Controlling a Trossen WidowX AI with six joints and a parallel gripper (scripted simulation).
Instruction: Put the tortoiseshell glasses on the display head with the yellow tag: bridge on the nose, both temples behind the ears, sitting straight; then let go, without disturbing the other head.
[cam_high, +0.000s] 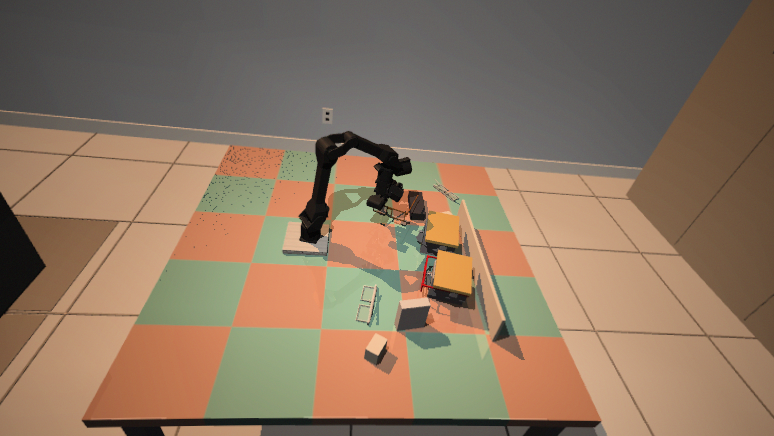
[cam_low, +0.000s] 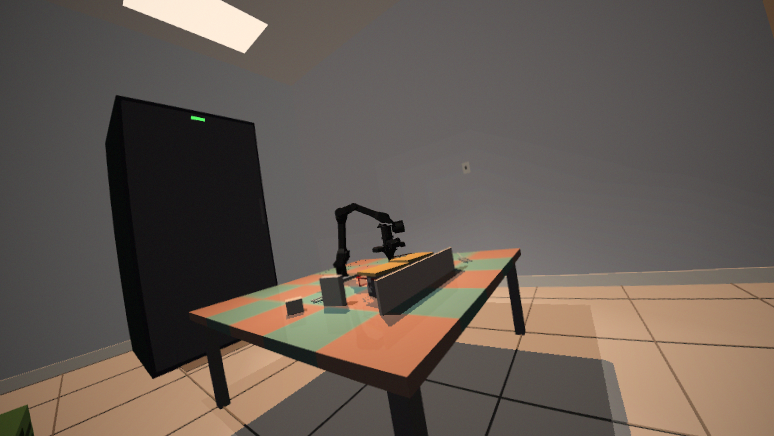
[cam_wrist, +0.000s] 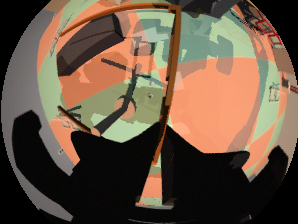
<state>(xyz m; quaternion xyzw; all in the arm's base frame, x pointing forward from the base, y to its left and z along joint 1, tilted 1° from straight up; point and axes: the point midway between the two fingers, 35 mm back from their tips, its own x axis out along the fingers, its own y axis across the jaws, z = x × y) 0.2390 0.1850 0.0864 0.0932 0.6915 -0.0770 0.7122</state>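
My gripper (cam_high: 385, 207) (cam_low: 389, 257) (cam_wrist: 160, 126) is shut on the tortoiseshell glasses (cam_high: 401, 221) (cam_wrist: 173, 65) by their front, above the table. In the wrist view the front bar runs up from the fingertips and both temples reach left. The far display head (cam_high: 443, 230) (cam_low: 411, 256), with an orange-yellow top, is beyond the glasses to the right in the top view; I see no glasses on it. The near head (cam_high: 453, 273) (cam_low: 380, 268) has the same top and red glasses (cam_high: 424, 275) at its front. I cannot tell which head bears the yellow tag.
A dark block (cam_high: 416, 206) (cam_wrist: 90, 42) stands close beside the held glasses. A long upright panel (cam_high: 482, 270) (cam_low: 414, 281) stands behind the heads. A grey block (cam_high: 413, 315) (cam_low: 332, 290), a small pale block (cam_high: 375, 348) (cam_low: 294, 306), white glasses (cam_high: 373, 304) and another thin frame (cam_high: 446, 191) are around them.
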